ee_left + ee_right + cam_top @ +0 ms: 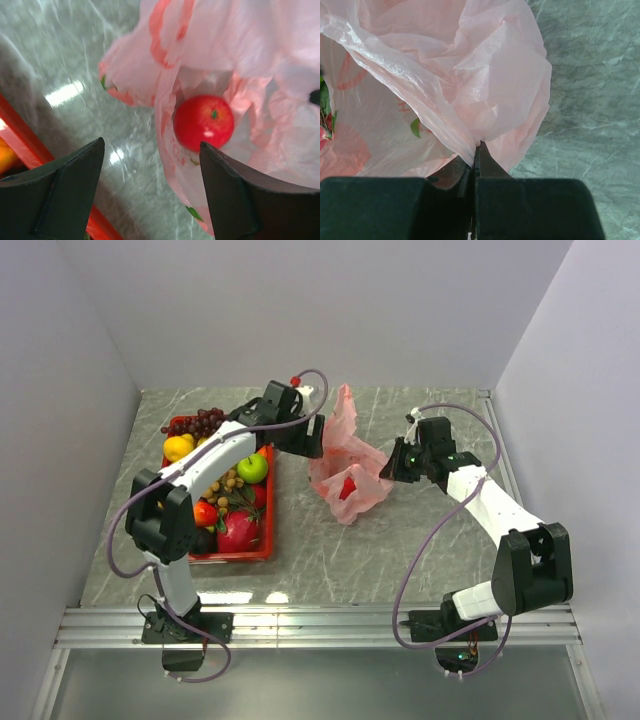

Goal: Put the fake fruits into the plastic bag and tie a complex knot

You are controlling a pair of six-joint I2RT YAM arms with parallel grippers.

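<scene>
The pink plastic bag [345,465] lies open on the table's middle with a red apple [348,487] inside; the apple also shows in the left wrist view [203,121]. My left gripper [312,438] is open and empty, hovering at the bag's left edge [150,75], beside the red tray. My right gripper [392,464] is shut on the bag's film [470,90], pinching its right rim. The other fake fruits [225,485] sit in the red tray: a green apple [252,468], a lemon [178,448], purple grapes [200,421], a dragon fruit [238,531]. No knot shows.
The red tray [266,540] stands left of the bag; its edge shows in the left wrist view [20,140]. White walls enclose the marble table on three sides. A metal rail [320,625] runs along the near edge.
</scene>
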